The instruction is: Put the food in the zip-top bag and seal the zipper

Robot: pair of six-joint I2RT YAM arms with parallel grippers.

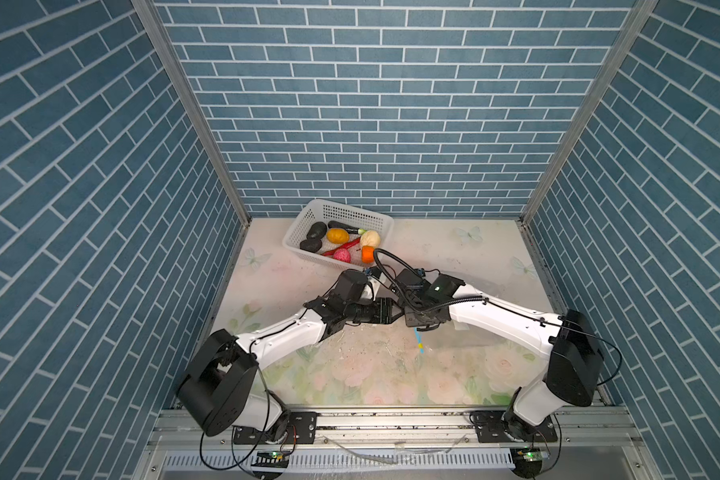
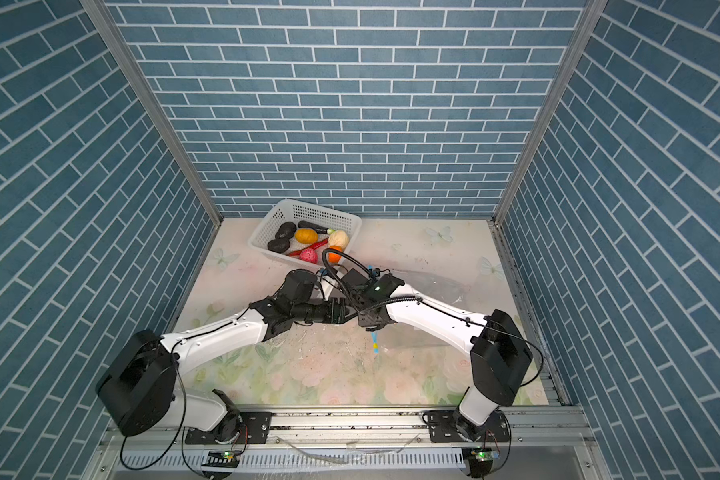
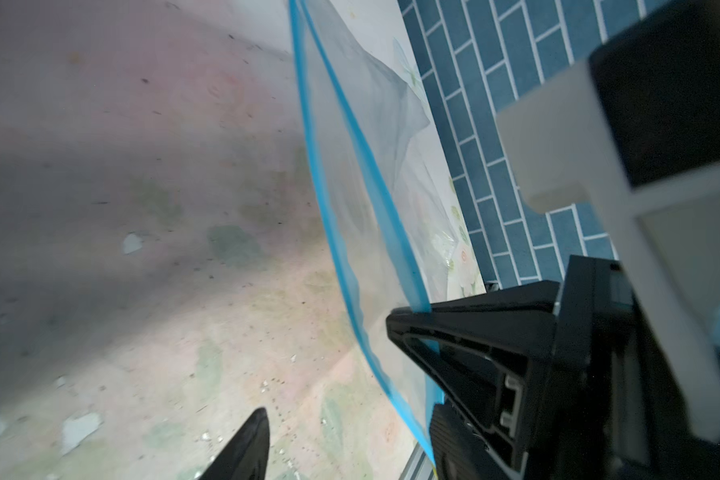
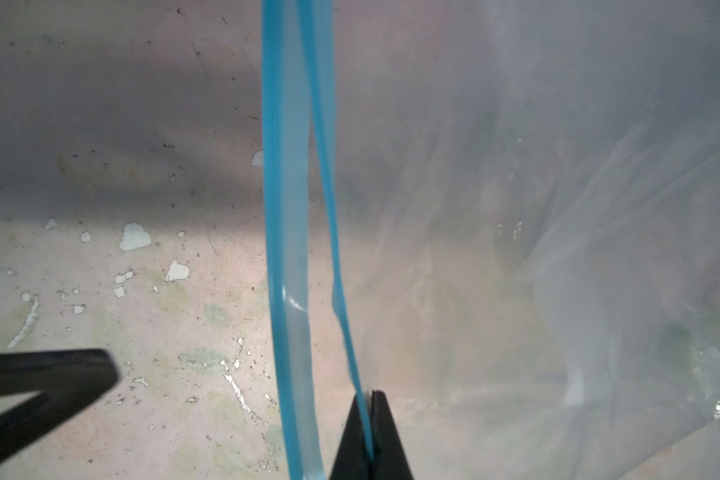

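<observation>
My right claw (image 4: 368,432) is clenched on one blue lip of the zipper (image 4: 287,187), and the mouth of the zip-top bag (image 4: 558,208) stands parted beside it. My left claw (image 3: 346,419) is spread; the other lip runs down between its jaws, nearer one side and not pinched. The food (image 1: 337,236) lies in the white basket (image 1: 341,210), beyond both claws toward the back wall.

left arm (image 1: 283,332) and right arm (image 1: 508,316) both stretched in to the middle, wrists nearly bumping, left tool (image 3: 350,415) jaws gapped apart, right tool (image 4: 368,401) pinched tight, fingertips pressed together
</observation>
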